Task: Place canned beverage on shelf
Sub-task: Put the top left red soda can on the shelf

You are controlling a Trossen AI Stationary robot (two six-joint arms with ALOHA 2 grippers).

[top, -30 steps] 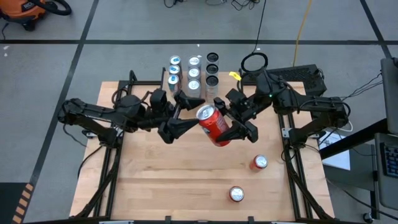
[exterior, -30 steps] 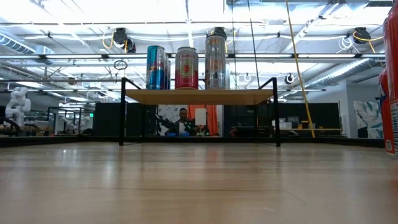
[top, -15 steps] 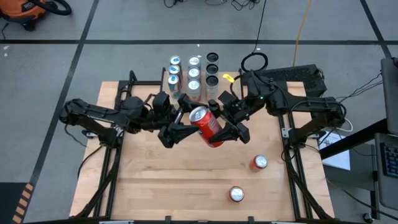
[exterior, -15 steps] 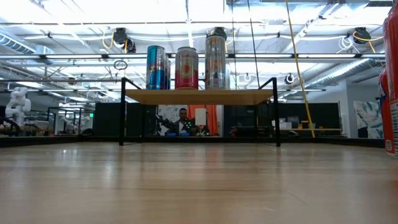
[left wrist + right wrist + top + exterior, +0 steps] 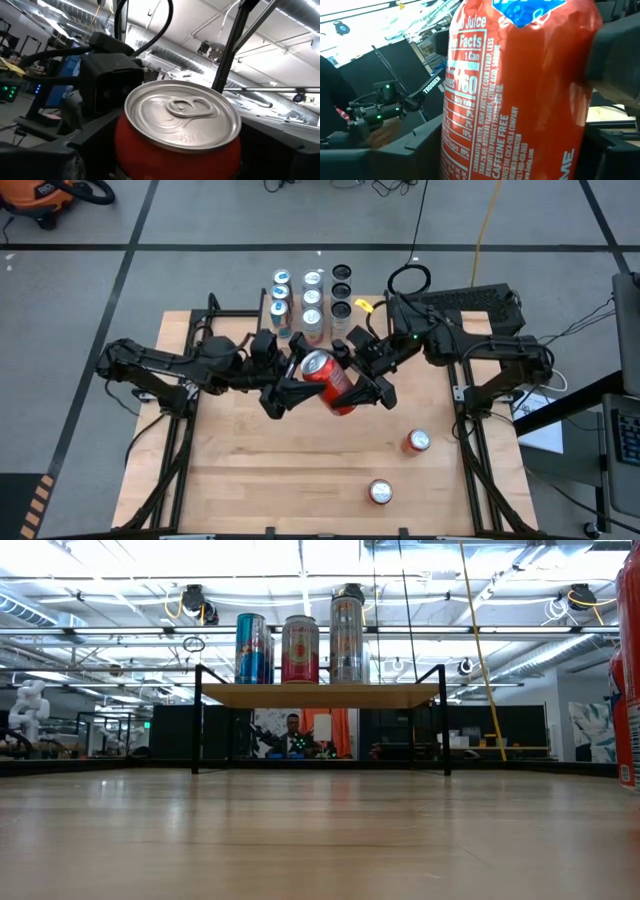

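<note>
From above, the left gripper (image 5: 297,383) and the right gripper (image 5: 362,385) met over the middle of the wooden table (image 5: 250,480), with a tilted red can (image 5: 327,381) held in the air between them. The right gripper's fingers were clamped on the can's body; the left gripper's fingers stood spread around the can's top end, and whether they touched it could not be told. The left wrist view alone showed the can's silver lid and pull tab (image 5: 183,111) close up, with the other arm's dark block behind it; the right wrist view alone showed the printed side of the can (image 5: 515,95), a dark finger (image 5: 615,60) pressed against its wall. The low view showed neither gripper, only the shelf (image 5: 320,695) at the far edge of the table, its light wood top on thin black legs, bearing a blue can (image 5: 251,648), a red and white can (image 5: 300,649) and a tall silver can (image 5: 347,639) side by side. From above the shelf's top was hard to make out beneath the rows of can tops (image 5: 310,295). Two more red cans stood on the table towards the right, one (image 5: 417,441) farther back than the other (image 5: 380,492). A red can edge (image 5: 628,670) was cut off at the low view's right border. Beyond the shelf lay a large room with bright ceiling lights, and a person (image 5: 292,730) sat far off, partly hidden beneath the shelf top.
</note>
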